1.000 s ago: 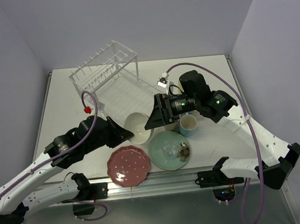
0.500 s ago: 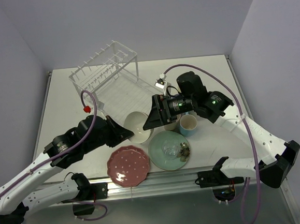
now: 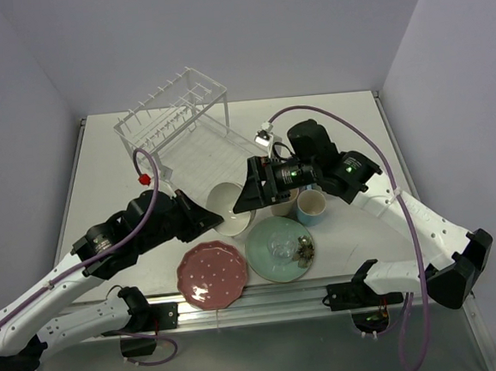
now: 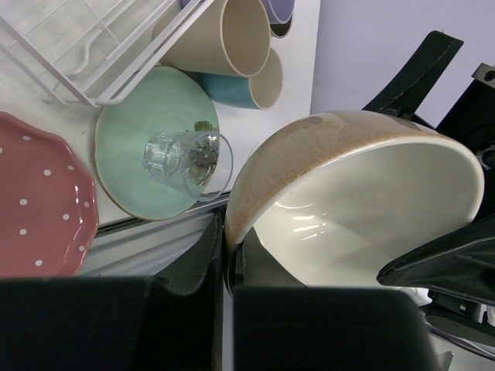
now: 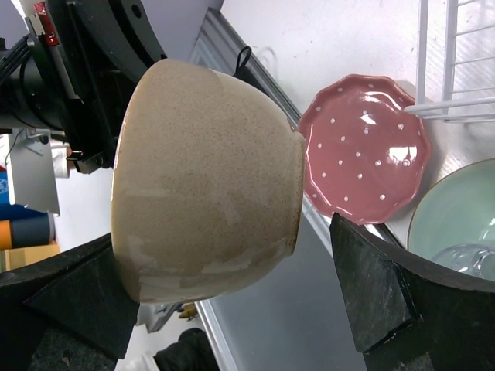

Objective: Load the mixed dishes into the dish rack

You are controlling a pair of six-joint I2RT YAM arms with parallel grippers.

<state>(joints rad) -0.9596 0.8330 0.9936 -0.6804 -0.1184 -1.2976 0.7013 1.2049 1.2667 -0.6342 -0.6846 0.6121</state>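
Observation:
The cream bowl [image 3: 229, 205] hangs tilted on its side above the table, and my left gripper [image 3: 211, 220] is shut on its rim [image 4: 232, 232]. My right gripper [image 3: 249, 197] stands open around the bowl's [image 5: 209, 178] outside, with a gap showing at its right finger [image 5: 371, 294]. The pink-red dotted plate [image 3: 212, 274] and the mint-green plate [image 3: 266, 251] lie at the near edge. A small glass [image 3: 281, 249] rests on the green plate. The dish rack [image 3: 179, 122] stands at the back left.
A light-blue cup [image 3: 311, 206] and a beige cup [image 3: 284, 207] lie right of the bowl, under the right arm. In the left wrist view a lavender cup [image 4: 282, 11] shows beyond them. The table's near metal rail [image 3: 265, 297] runs just below the plates.
My right gripper has moved left, closing in around the bowl. The left gripper has held the bowl almost still.

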